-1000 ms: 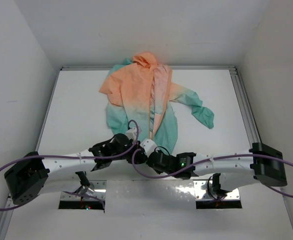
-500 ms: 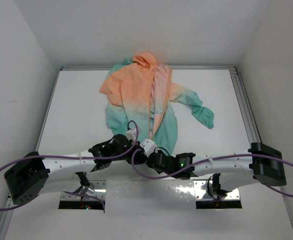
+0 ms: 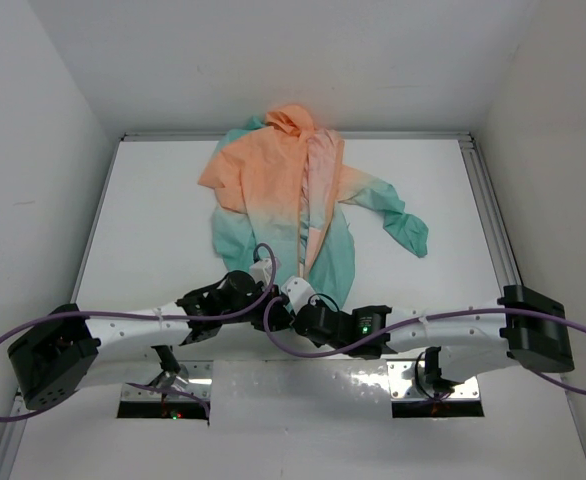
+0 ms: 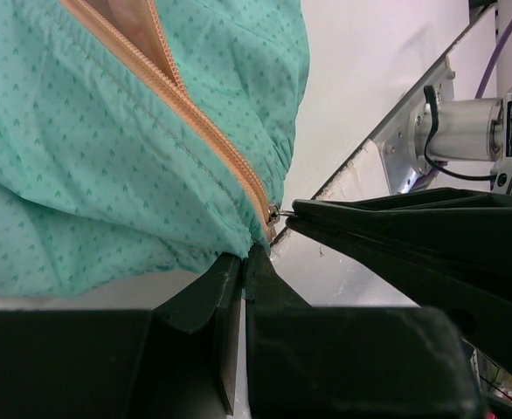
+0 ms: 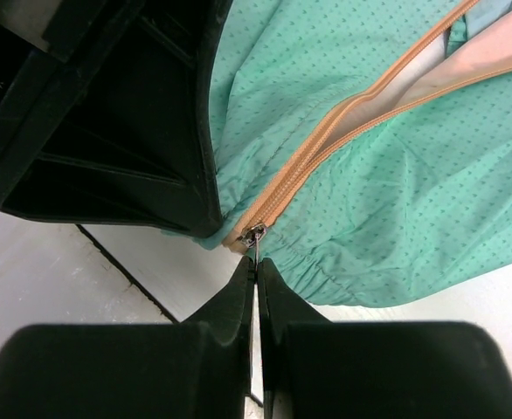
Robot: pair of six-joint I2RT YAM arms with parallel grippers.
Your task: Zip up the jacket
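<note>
Two pincers meet at the near hem of the jacket (image 3: 283, 190), which lies spread on the table (image 3: 153, 220) with its hood at top centre of the overhead frame and its teal hem toward the arm bases.

Left pincer (image 4: 243, 255): shut, tips nipping the teal hem just beside the zipper's bottom end.

Right pincer (image 5: 254, 260): shut, with the small metal zipper pull (image 5: 255, 233) caught between its tips, as far as the wrist view shows.

The zipper (image 5: 326, 140) runs lengthwise from the pull away from the bases toward the hood. Its teeth are joined only near the hem.

Judgement: the pull must travel up-frame along that line while the left pincer anchors the hem.

Versus one second ago: the right jaws have gone from partly open to shut. Arms and jacket are otherwise barely shifted.
</note>
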